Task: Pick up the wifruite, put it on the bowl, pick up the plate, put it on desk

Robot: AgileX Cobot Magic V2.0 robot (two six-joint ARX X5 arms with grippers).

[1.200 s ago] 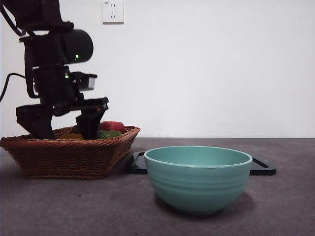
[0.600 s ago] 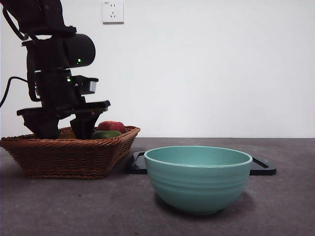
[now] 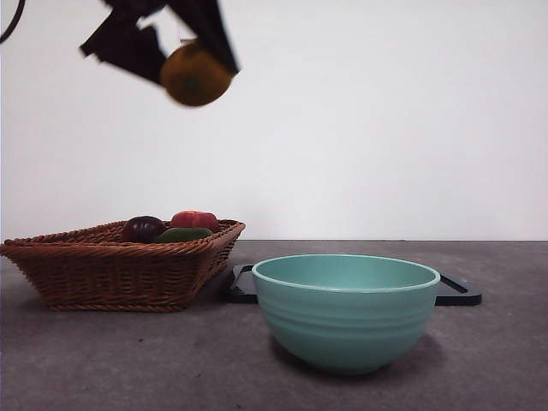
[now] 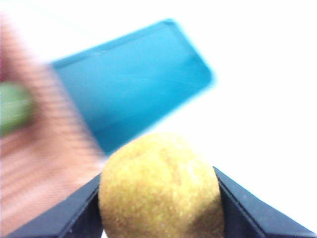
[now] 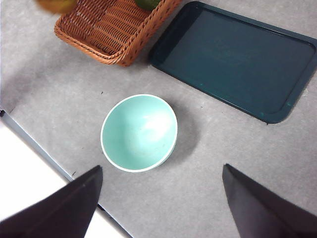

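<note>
A wicker basket (image 3: pixel 120 264) sits left — purple fruit (image 3: pixel 143 228), red fruit (image 3: pixel 195 219) and green fruit (image 3: pixel 183 234) inside; right of it, farther back, a dark tray (image 5: pixel 235 59).

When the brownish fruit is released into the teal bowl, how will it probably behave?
The wifruite, held in the left end effector, looks rounded, so it would probably roll toward the middle of the bowl. Its skin looks matte and fuzzy, so likely not slippery. It keeps its shape between the jaws, suggesting firmness.

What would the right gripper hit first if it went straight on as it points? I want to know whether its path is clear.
Probably the bare desk just beside the bowl; the open right gripper points down there, though the bowl's rim lies close and depth is unclear.
</note>
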